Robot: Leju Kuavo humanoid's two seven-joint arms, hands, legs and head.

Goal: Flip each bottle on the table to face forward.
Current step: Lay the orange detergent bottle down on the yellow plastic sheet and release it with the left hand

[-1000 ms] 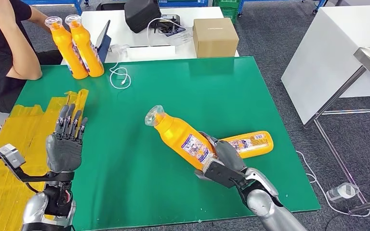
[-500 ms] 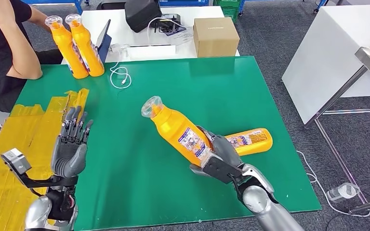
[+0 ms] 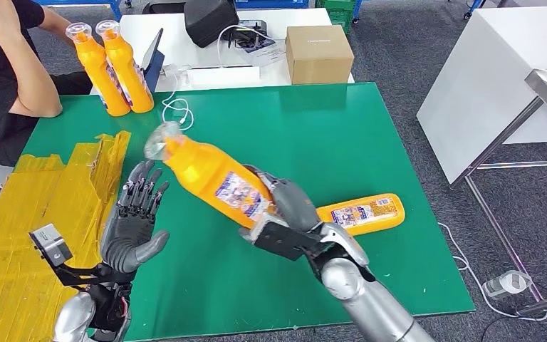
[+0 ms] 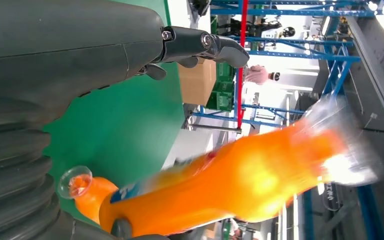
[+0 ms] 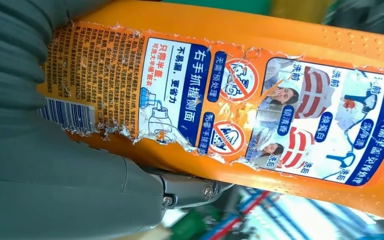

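Nearest the camera, at the front edge of the green tabletop (image 3: 370,135): left hand (image 3: 132,228) hovering palm-in, fingers apart and gripping nothing, just beside the yellow taped patch (image 3: 35,214). Beside it, right hand (image 3: 285,214) clamping around the lower body of an orange bottle (image 3: 210,174), lifting it clear of the tabletop and tilting it, clear cap pointing up and away toward the left hand. Torn label (image 5: 220,95) on that bottle facing the right wrist camera, showing blue panels, a barcode and small pictures. Same bottle crossing the left wrist view as a blurred orange shape (image 4: 240,185).

Just behind the right hand: second orange bottle (image 3: 363,212) lying on its side on the tabletop, label turned upward.

Further back, at the far left corner: two more orange bottles (image 3: 114,68) standing upright, touching each other, clear caps on top, with a white cable (image 3: 178,114) coiling near them. Person in a black shirt (image 3: 3,71) sitting at that corner, elbow resting on the tabletop edge.

Beyond the green surface: cardboard box (image 3: 318,53) and a dark bag (image 3: 210,21) sitting on a white table (image 3: 185,35).
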